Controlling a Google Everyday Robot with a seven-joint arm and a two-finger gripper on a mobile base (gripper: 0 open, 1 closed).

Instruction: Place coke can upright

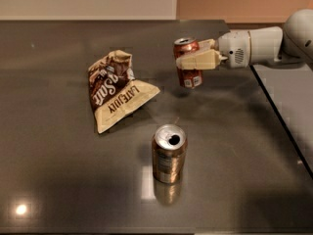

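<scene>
The coke can (pixel 188 62) is small and red with a silver top. It is held nearly upright at the back right of the dark table (pixel 58 180). Its base hangs just above the table. My gripper (pixel 195 55) reaches in from the right and is shut on the can's upper half, one cream finger (pixel 198 61) across its front. The white arm (pixel 254 45) stretches off to the right edge.
A brownish-gold can (pixel 169 153) with an open silver top stands upright in front of the coke can. A crumpled brown and cream chip bag (pixel 115 89) lies to the left. The table's right edge (pixel 281 126) runs diagonally, with a grey floor beyond.
</scene>
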